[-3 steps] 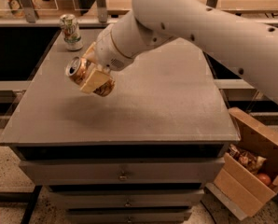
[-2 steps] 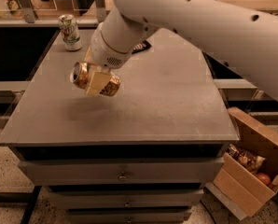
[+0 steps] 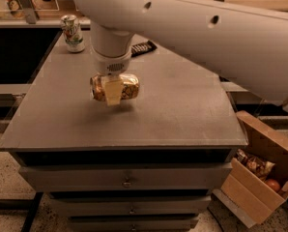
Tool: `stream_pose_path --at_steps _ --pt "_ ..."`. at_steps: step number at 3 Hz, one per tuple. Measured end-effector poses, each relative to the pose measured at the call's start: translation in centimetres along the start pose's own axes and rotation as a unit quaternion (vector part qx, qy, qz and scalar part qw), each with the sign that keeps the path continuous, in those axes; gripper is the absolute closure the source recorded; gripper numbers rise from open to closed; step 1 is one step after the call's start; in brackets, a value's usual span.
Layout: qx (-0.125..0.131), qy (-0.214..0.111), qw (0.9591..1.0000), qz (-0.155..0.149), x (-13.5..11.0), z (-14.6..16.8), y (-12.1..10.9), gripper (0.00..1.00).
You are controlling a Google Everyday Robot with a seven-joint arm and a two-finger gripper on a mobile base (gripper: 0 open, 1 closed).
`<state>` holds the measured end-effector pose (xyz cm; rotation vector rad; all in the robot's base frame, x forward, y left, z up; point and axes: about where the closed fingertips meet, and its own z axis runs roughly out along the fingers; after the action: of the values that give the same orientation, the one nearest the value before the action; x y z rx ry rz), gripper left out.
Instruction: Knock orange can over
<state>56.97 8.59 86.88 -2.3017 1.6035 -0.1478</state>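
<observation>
The orange can [image 3: 128, 87] is shiny copper-orange and lies on its side, low over the grey table [image 3: 182, 110] left of the middle. My gripper [image 3: 113, 94] comes steeply down from the white arm [image 3: 192, 28] and is opening around the can at its middle. One tan finger [image 3: 113, 90] shows in front of the can; the other finger is hidden behind it. I cannot tell whether the can touches the table top.
A white-and-green can [image 3: 72, 33] stands upright at the table's far left corner. A small dark object [image 3: 143, 47] lies at the far edge. An open cardboard box [image 3: 260, 168] with items sits on the floor to the right. Drawers sit below the table front.
The arm has swung over the table, and the wrist now points steeply down. The can has gone from tilted to lying level, and has moved a little toward the table's middle.
</observation>
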Motion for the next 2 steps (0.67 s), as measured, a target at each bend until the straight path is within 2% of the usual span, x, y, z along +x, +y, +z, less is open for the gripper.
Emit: stream_pose_path --at_steps 1,2 --pt "-0.015 0.088 0.9959 -0.018 1.51 1.05 0.68 0.49" --pt "-0.026 0.127 0.9913 -0.021 2.38 1.64 1.07 0.26"
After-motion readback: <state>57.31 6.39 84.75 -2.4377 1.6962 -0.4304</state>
